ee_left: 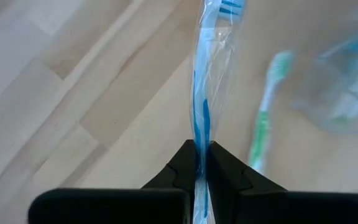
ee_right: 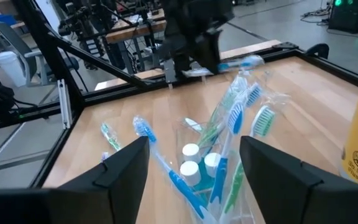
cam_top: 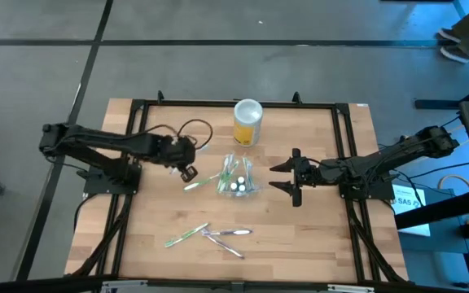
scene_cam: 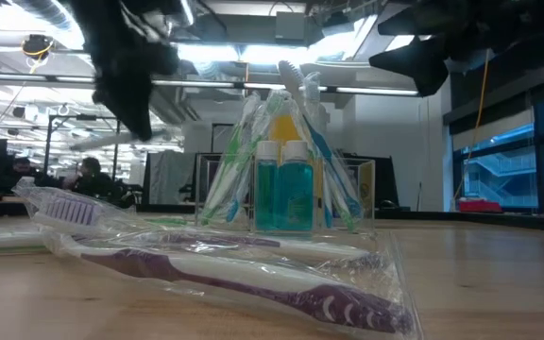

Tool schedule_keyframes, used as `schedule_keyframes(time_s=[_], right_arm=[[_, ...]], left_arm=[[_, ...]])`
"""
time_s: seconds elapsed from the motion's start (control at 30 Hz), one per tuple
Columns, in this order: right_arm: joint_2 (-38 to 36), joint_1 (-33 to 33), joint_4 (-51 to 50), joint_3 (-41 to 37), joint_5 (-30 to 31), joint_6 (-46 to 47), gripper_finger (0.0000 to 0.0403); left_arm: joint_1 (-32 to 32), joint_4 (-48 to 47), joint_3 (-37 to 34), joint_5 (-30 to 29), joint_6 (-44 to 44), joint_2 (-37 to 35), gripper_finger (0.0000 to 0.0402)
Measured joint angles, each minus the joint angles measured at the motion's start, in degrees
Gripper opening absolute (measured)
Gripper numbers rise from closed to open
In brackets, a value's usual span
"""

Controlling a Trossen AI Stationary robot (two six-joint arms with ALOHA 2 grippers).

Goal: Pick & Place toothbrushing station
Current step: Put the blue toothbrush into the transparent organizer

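The wooden desk (cam_top: 316, 236) fills the middle of the high view, with a dark arm reaching in from each side. The left arm stretches from the left edge toward the centre, and its left gripper (cam_top: 187, 172) sits just left of the desk's middle. In the left wrist view its fingers (ee_left: 179, 171) are pinched together on a wrapped blue toothbrush (ee_left: 205, 74), which runs up the centre of the frame. The right arm comes in from the right edge; the right gripper (cam_top: 292, 177) hangs right of centre with its jaws spread wide apart, holding nothing.

Near the top centre of the high view stands a yellow canister (cam_top: 247, 122) with a white lid. Below it, at the very centre between the two grippers, sits the toothbrushing station (cam_top: 236, 179), a clear container holding several wrapped toothbrushes and small white-capped bottles of teal liquid (scene_cam: 281, 194).

A green toothbrush (cam_top: 202, 182) lies on the desk just left of the station. In the lower centre lie another green toothbrush (cam_top: 186, 236) and wrapped purple toothbrushes (cam_top: 225, 237), the latter filling the foreground of the low view.
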Motion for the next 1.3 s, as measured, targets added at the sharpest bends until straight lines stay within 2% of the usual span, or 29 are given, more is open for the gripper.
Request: schedule_keyframes(time_s=[0.3, 0.4, 0.6, 0.7, 0.8, 0.97, 1.13, 1.3], right_arm=[[0.0, 0.0, 3.9, 0.0, -2.9, -2.9, 0.0267], [0.0, 0.0, 4.5, 0.0, -3.1, -3.1, 0.027], [0.0, 0.0, 4.8, 0.0, -4.3, -3.6, 0.0263], [0.0, 0.1, 6.3, 0.0, -6.4, -4.8, 0.0257], [0.0, 0.1, 8.2, 0.0, -7.7, -5.6, 0.0251], [0.2, 1.7, 11.1, 0.0, -9.9, -8.1, 0.0241], [2.0, 3.6, 16.3, 0.0, -10.6, -10.4, 0.0237], [4.5, 4.0, 18.7, 0.0, -8.6, -10.4, 0.0259]], left_arm=[[-14.7, -3.1, 0.1, -10.3, -11.0, -7.3, 0.0015], [-19.7, -0.4, 0.1, -12.7, -13.0, -8.0, 0.0015], [-29.8, 11.1, 0.1, -12.6, -13.0, -8.0, 0.0015], [-33.9, 19.5, 0.1, -14.5, -9.1, -8.0, 0.0015], [-36.5, 29.8, 0.2, -17.1, -0.8, -7.6, 0.0015], [-37.4, 46.8, 0.2, -19.1, 14.1, -4.2, 0.0015], [-35.3, 59.8, 0.2, -14.8, 22.9, 1.6, 0.0015], [-31.5, 68.8, 0.2, -9.2, 26.7, 7.4, 0.0016]])
